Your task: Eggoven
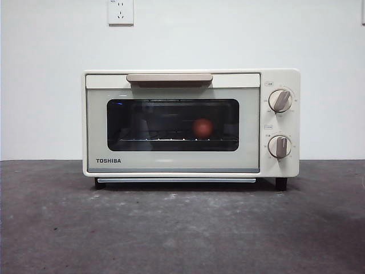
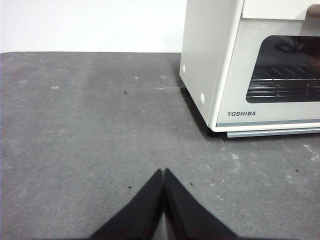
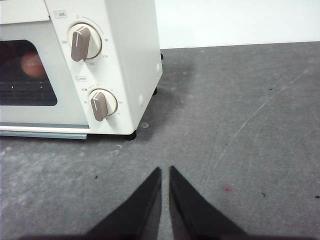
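My left gripper (image 2: 164,172) is resting with jaws pressed together, holding nothing, low over the table (image 1: 182,228) to the oven's (image 1: 171,162) left; my right gripper (image 3: 165,170) is waiting nearly closed and empty on the right. The egg (image 1: 202,127) is sitting on the rack behind the closed glass door, right of centre, so the job is looking finished. The egg is appearing almost round, its long axis unclear
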